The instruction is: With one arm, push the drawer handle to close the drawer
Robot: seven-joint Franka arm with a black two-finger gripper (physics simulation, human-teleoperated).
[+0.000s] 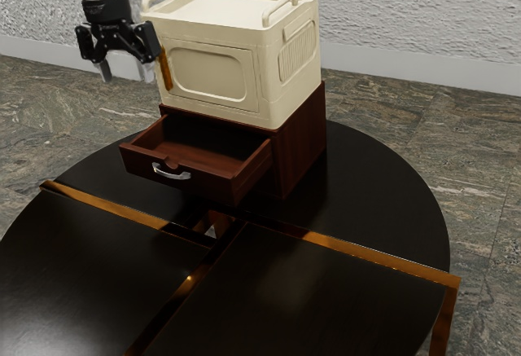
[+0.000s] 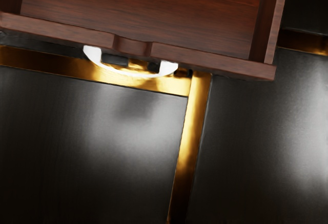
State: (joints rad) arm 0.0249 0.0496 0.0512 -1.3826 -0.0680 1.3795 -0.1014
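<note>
One dark red-brown drawer (image 1: pixel 213 183) stands open, jutting toward eight o'clock in the exterior view from its cabinet (image 1: pixel 301 144). Its curved, pale metal handle (image 1: pixel 171 175) is fixed to the front, just below a shallow notch in the rim. The hand (image 1: pixel 137 81) is released, its two fingers (image 1: pixel 168 71) spread apart, and sits at eleven o'clock from the handle, well apart from it. A cream box (image 1: pixel 212 69) with two side rails rests on the cabinet, at three o'clock from the hand. Under everything is a round black table (image 1: pixel 383 185) crossed by gold strips (image 1: pixel 366 254), beyond which lies grey stone floor (image 1: pixel 464 148).
</note>
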